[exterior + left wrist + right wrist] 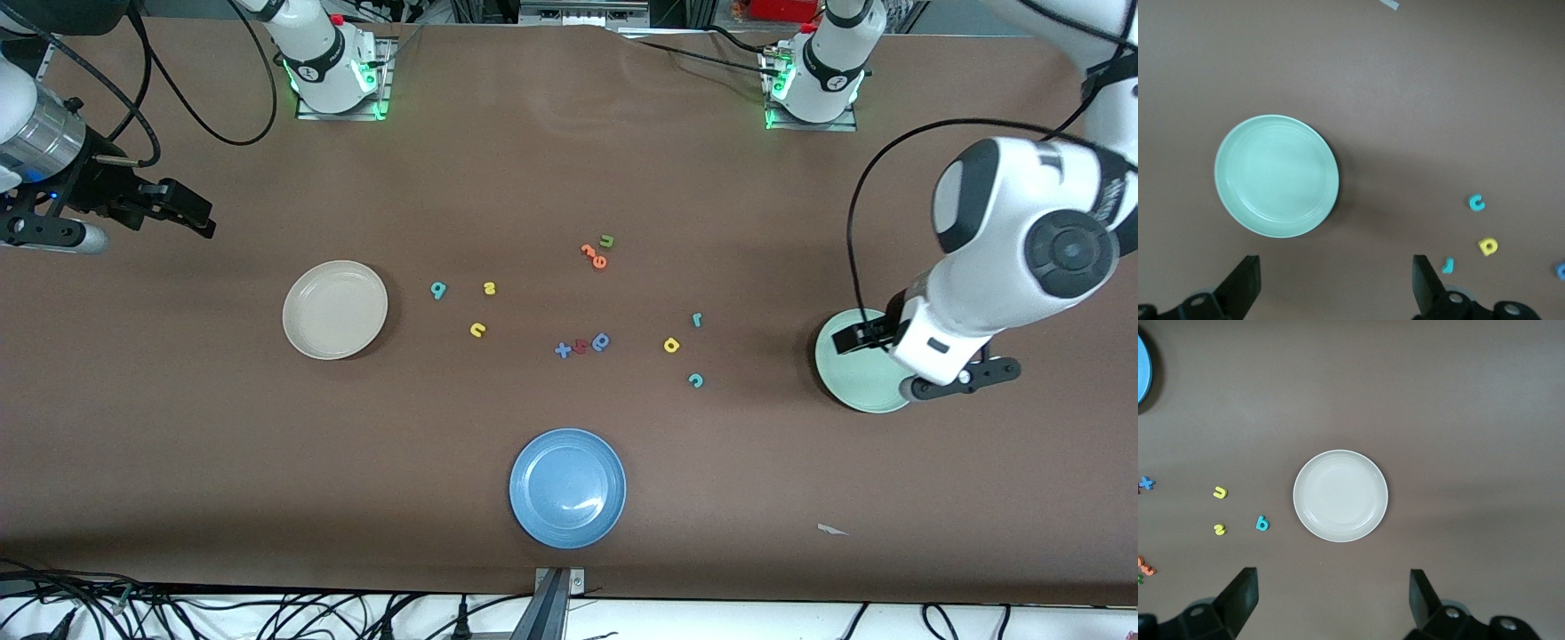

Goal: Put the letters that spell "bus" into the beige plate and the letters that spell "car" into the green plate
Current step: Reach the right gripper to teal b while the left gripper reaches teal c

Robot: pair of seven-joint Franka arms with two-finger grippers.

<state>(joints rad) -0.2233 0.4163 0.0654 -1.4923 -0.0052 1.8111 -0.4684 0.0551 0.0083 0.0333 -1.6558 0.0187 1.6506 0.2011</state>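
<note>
Both grippers wide open and empty: left gripper over green plate at frame right, right gripper upper left above beige plate; bus letters mid-frame beside beige plate, car letters right of center.

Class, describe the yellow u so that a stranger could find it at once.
Start at the beige plate. Three small letters lie beside it, toward the table's middle: of these, the yellow u is nearest the front camera. The teal b differs in colour; the yellow s is smaller.
</note>
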